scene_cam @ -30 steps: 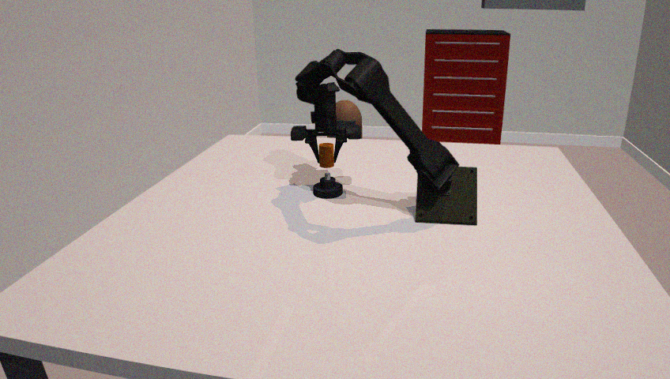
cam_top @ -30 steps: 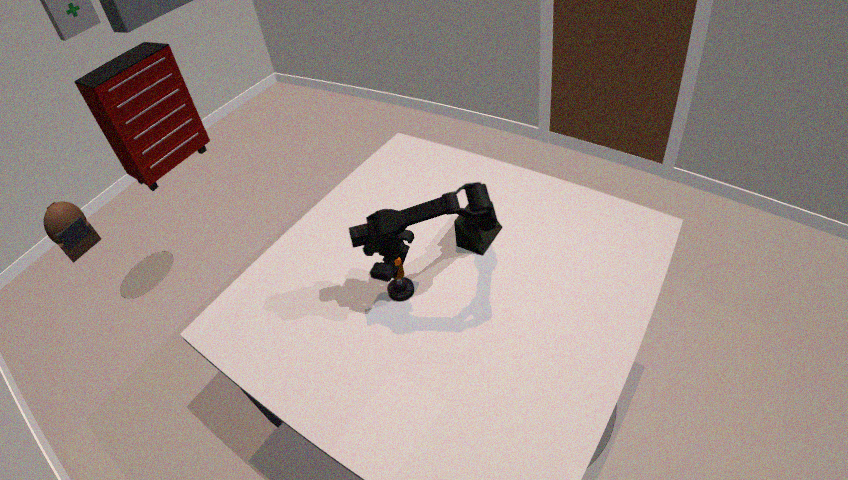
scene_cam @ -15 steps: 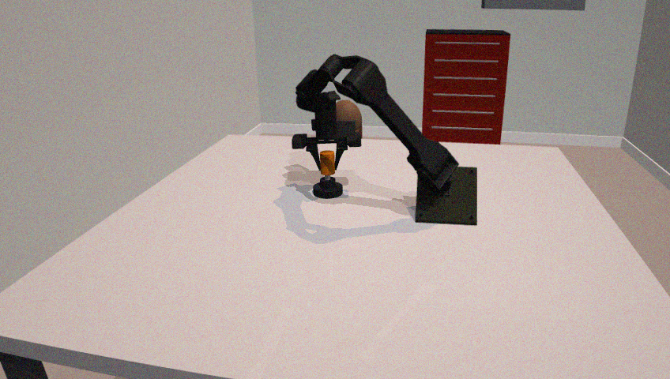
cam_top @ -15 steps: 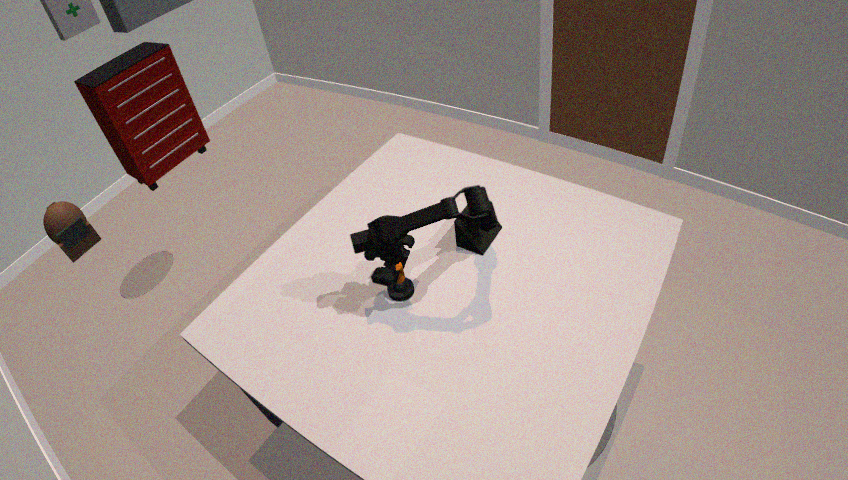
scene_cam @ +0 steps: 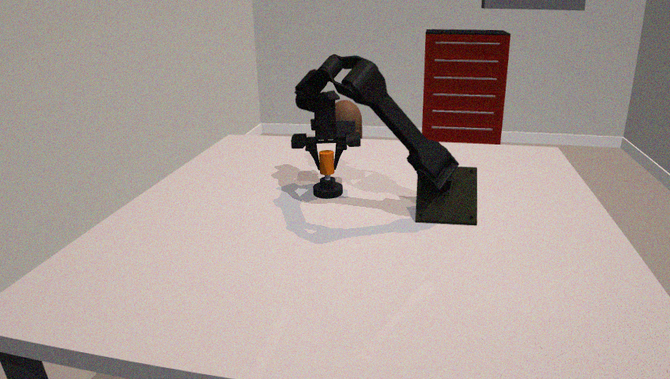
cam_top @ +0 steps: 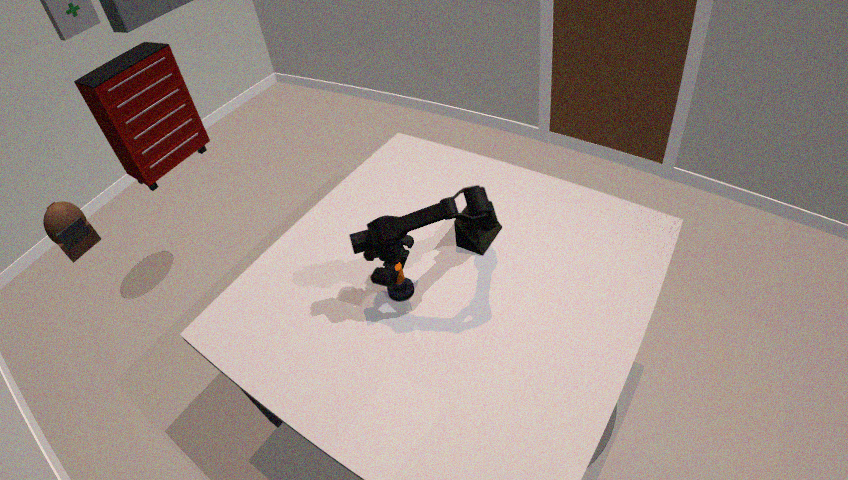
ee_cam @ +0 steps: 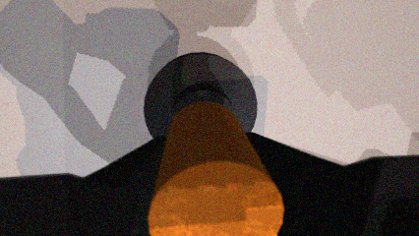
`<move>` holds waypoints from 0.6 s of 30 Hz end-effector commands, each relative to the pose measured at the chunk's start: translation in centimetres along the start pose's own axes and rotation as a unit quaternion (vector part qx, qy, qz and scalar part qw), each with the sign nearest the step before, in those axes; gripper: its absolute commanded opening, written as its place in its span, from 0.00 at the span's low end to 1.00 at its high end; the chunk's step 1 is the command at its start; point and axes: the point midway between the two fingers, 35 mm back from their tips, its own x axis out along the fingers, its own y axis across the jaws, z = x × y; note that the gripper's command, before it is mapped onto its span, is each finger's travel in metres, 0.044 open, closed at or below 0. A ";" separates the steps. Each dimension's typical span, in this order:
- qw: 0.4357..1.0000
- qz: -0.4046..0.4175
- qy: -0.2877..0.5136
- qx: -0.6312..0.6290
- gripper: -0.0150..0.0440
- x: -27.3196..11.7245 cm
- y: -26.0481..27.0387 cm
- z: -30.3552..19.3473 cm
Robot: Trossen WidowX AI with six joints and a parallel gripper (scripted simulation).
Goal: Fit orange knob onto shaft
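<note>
The orange knob point(cam_top: 400, 275) point(scene_cam: 326, 163) point(ee_cam: 211, 147) is upright between the fingers of my gripper point(scene_cam: 327, 166), which is shut on it. The black round pedestal point(cam_top: 401, 291) point(scene_cam: 327, 190) point(ee_cam: 157, 105) stands on the table directly below the knob. A short piece of the silver shaft point(scene_cam: 327, 177) shows between the knob's underside and the pedestal's raised middle in the exterior view. The knob's bottom is at or just above the shaft's top; I cannot tell whether they touch. The knob's hole and the flat sides are hidden.
The arm's base point(cam_top: 477, 234) point(scene_cam: 446, 197) stands on the pale table point(cam_top: 476, 386) point(scene_cam: 329, 290), to the right of the pedestal in the top and exterior views. A red drawer cabinet point(cam_top: 145, 113) point(scene_cam: 465, 87) and a brown domed object point(cam_top: 64, 221) point(scene_cam: 350, 112) are beyond the table.
</note>
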 end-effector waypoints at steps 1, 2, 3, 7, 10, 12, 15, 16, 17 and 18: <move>1.000 0.004 0.000 0.000 0.25 -0.1 0.0 -0.1; 1.000 0.004 0.000 0.000 0.25 -0.2 0.0 -0.1; 1.000 0.004 0.000 0.000 0.25 0.0 0.0 -0.1; 1.000 0.004 0.000 0.000 0.25 0.2 0.0 -0.1; 1.000 0.004 0.000 0.000 0.25 0.2 0.0 -0.1; 1.000 0.004 0.000 0.000 0.25 0.2 0.0 -0.1; 1.000 0.004 0.000 0.000 0.25 0.2 0.0 -0.1; 1.000 0.004 0.000 0.000 0.25 0.1 0.0 0.0; 1.000 0.004 0.000 0.000 0.25 0.0 0.1 0.0; 1.000 0.004 0.000 0.000 0.25 -0.1 0.1 0.0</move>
